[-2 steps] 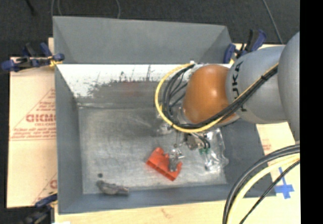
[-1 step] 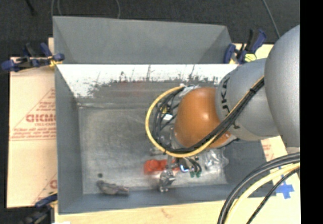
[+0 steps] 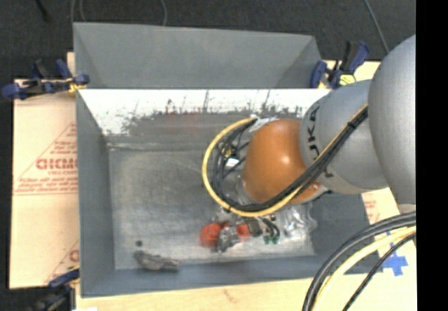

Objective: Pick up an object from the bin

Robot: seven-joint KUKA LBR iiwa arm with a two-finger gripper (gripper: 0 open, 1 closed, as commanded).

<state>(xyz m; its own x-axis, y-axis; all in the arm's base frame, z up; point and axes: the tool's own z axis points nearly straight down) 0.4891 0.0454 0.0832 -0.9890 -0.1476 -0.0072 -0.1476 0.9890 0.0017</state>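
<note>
Grey metal bin (image 3: 94,183) is being viewed from above, with the arm (image 3: 364,141) reaching in from the right. The wrist is being covered by an orange cap (image 3: 273,159) and ringed by looped yellow and black cables (image 3: 208,162). The claw (image 3: 227,234) is being held low at the bin floor, right of centre and near the front wall, and is being largely hidden beneath the orange cap. Whether it is wide or narrow cannot be told, nor whether anything is being gripped. A small heap is lying right at the claw. In it, 1 red-orange rounded piece (image 3: 209,235) is sitting just beside the claw on the left, seemingly touching it. A smaller red-orange piece (image 3: 242,230) is sitting just beside it on the right, so the claw is being flanked by the 2. Further right, a small green-and-dark item (image 3: 270,235) is lying on the floor. Next to it, crumpled clear plastic (image 3: 297,222) is being partly overhung by the arm. Well apart from the heap, toward the front left, a flat dark grey-brown object (image 3: 155,260) is lying close to the front wall. Just above it, 1 small dark speck (image 3: 138,244) is being noted on the floor.
</note>
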